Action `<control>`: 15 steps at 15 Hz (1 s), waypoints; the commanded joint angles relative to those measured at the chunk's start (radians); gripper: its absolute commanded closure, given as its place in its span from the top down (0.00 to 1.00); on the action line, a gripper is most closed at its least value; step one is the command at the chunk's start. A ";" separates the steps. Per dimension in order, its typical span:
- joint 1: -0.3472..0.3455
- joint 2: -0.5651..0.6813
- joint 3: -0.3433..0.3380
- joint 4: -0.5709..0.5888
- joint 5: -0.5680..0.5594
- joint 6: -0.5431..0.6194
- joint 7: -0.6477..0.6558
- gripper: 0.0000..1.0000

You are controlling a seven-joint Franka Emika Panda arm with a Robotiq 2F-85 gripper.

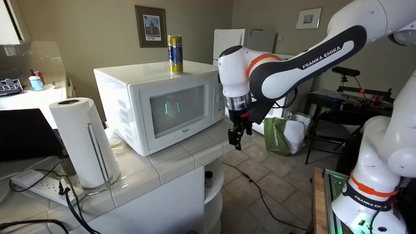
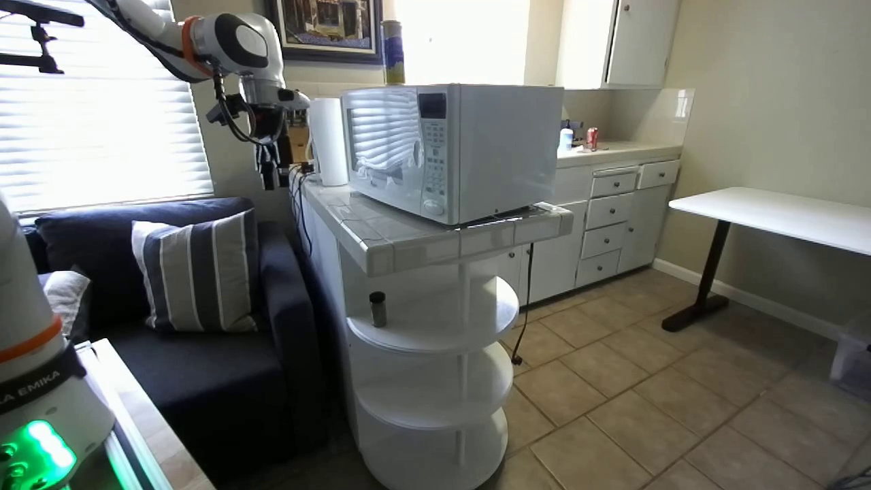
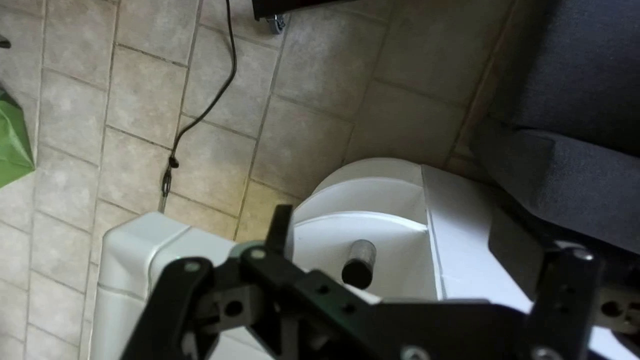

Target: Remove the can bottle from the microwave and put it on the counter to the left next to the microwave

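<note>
The can bottle (image 1: 175, 55), yellow with blue bands, stands upright on top of the microwave near its front edge. It also shows against the window in an exterior view (image 2: 393, 54). The white microwave (image 1: 177, 109) (image 2: 507, 146) stands on the tiled counter (image 1: 175, 157) (image 2: 415, 235) with its door shut. My gripper (image 1: 243, 139) (image 2: 276, 184) points down, in front of the microwave and beyond the counter's edge, lower than the can and apart from it. In the wrist view its fingers (image 3: 397, 237) are wide apart with nothing between them. The counter's corner (image 3: 135, 280) shows there at the lower left.
A paper-towel roll (image 1: 83, 139) (image 2: 330, 143) stands on the counter left of the microwave. A power strip (image 1: 45, 188) with cables and a black screen (image 1: 29, 135) lie beyond it. A small jar (image 1: 208, 179) (image 3: 361, 262) stands on the rounded shelf below.
</note>
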 commanded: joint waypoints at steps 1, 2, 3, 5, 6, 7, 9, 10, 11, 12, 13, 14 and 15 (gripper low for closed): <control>0.042 -0.085 -0.014 0.031 -0.013 -0.018 0.008 1.00; 0.045 -0.117 -0.011 0.038 -0.018 -0.020 0.011 1.00; 0.047 -0.142 -0.012 0.048 -0.016 -0.019 0.001 1.00; 0.039 -0.200 -0.010 0.060 -0.045 0.006 0.016 1.00; 0.032 -0.231 -0.011 0.063 -0.064 0.027 0.011 1.00; 0.026 -0.259 -0.014 0.067 -0.077 0.049 -0.001 1.00; 0.019 -0.308 -0.025 0.073 -0.091 0.111 -0.027 1.00; 0.010 -0.326 -0.027 0.072 -0.103 0.154 -0.024 1.00; 0.003 -0.338 -0.031 0.076 -0.103 0.189 -0.026 1.00; -0.008 -0.348 -0.033 0.079 -0.110 0.229 -0.028 1.00; -0.011 -0.356 -0.045 0.080 -0.099 0.275 -0.047 1.00; -0.019 -0.361 -0.052 0.081 -0.097 0.324 -0.057 1.00; -0.027 -0.360 -0.063 0.086 -0.091 0.366 -0.077 1.00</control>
